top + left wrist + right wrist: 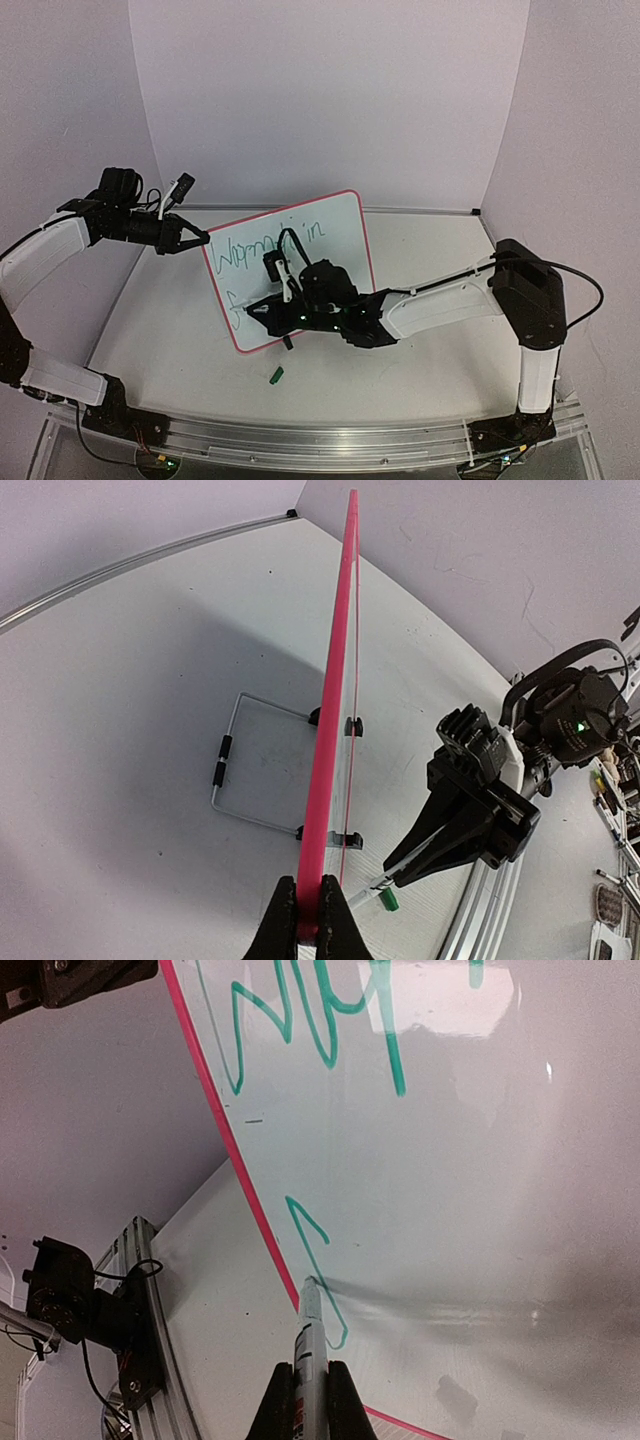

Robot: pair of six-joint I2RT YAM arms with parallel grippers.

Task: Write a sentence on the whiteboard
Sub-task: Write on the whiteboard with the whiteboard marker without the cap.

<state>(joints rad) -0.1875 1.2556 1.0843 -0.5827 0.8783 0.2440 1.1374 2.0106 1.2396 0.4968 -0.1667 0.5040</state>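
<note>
The whiteboard (340, 232) with a pink-red frame stands tilted mid-table. Green script (255, 252) on its top line reads about "Warmth in". One green stroke (318, 1250), like an "f", starts the second line. My left gripper (203, 240) is shut on the board's upper left frame edge (322, 810), seen edge-on in the left wrist view. My right gripper (309, 1400) is shut on a marker (308, 1345). The marker's tip touches the board on the "f" stroke, near the lower left frame. The right gripper (262, 310) sits in front of the board's lower left part.
A green marker cap (277, 375) lies on the table in front of the board. It also shows in the left wrist view (389, 899). A wire stand (235, 770) and black clip feet (352, 726) hold the board from behind. White walls close the back and sides.
</note>
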